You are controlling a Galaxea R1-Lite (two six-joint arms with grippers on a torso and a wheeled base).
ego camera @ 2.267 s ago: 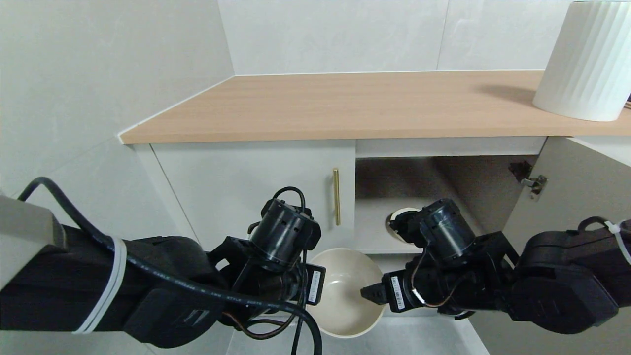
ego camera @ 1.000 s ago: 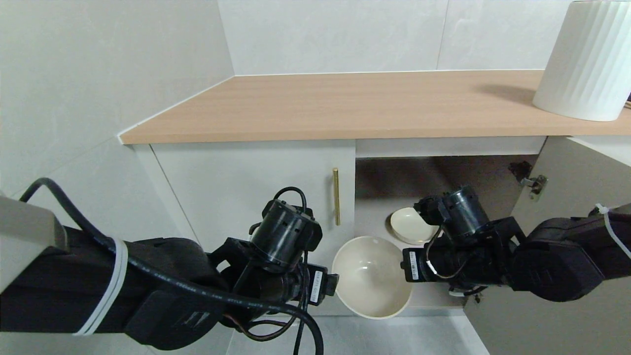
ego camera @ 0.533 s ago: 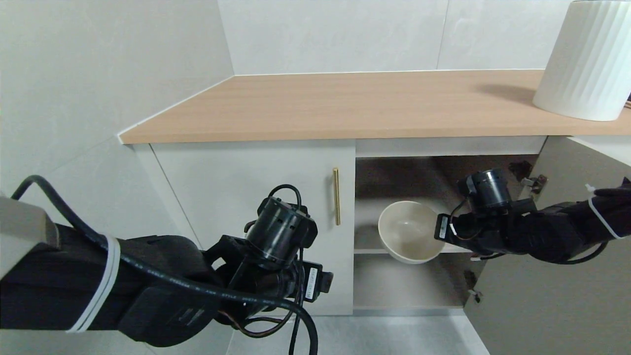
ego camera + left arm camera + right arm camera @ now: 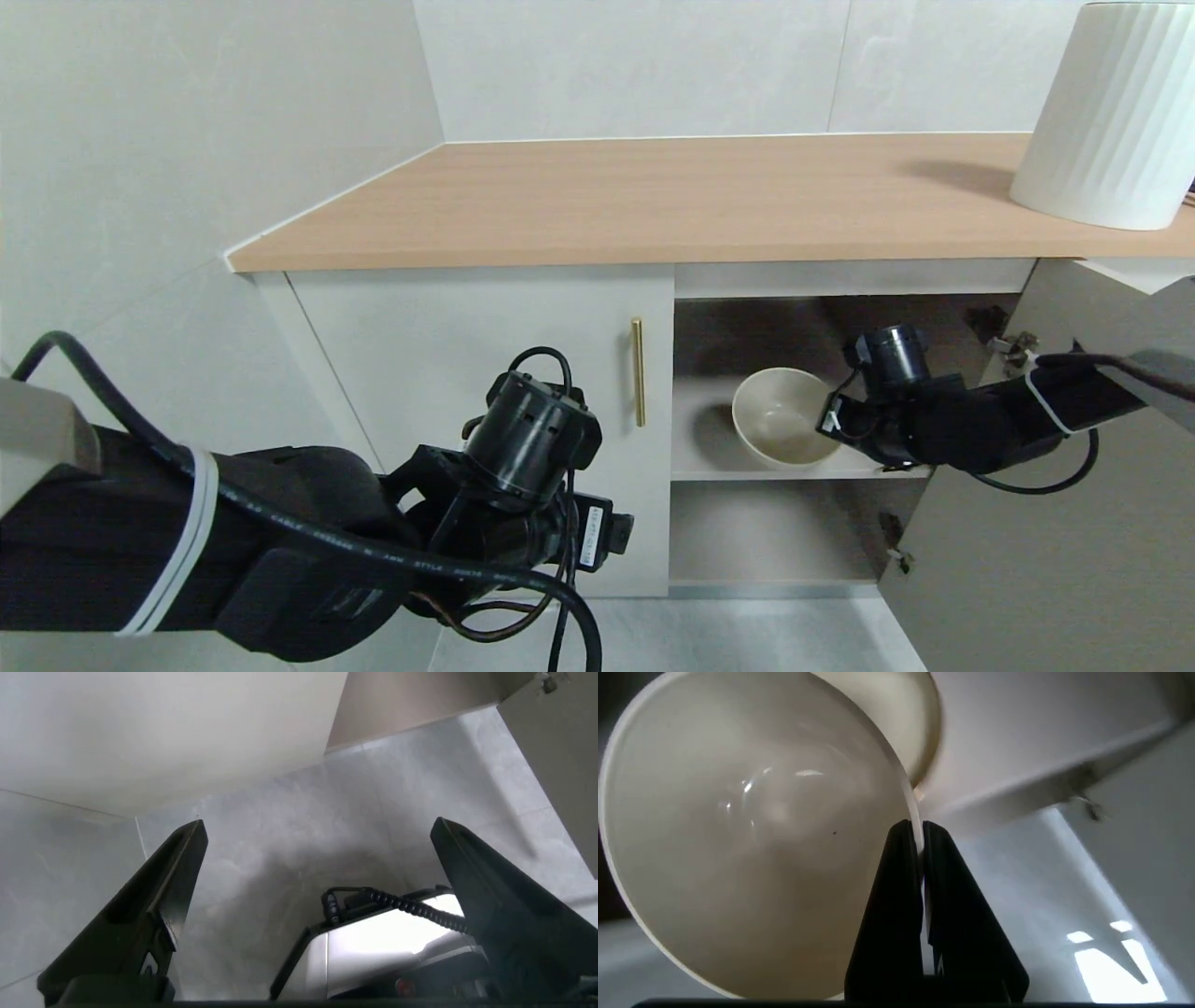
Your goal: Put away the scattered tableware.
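Right gripper [image 4: 823, 422] pinches a round cream bowl's [image 4: 775, 420] rim at the white cabinet shelf's [image 4: 702, 459] front edge; left gripper [image 4: 318, 838] spread wide.

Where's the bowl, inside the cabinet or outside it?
Inside. The bowl is over the middle shelf, with the right claw pinching its rim.

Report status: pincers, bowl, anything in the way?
Right pincer shut on bowl rim. Left pincer open, empty. Bowl inside open cupboard, at middle shelf. Second bowl just behind bowl, close.
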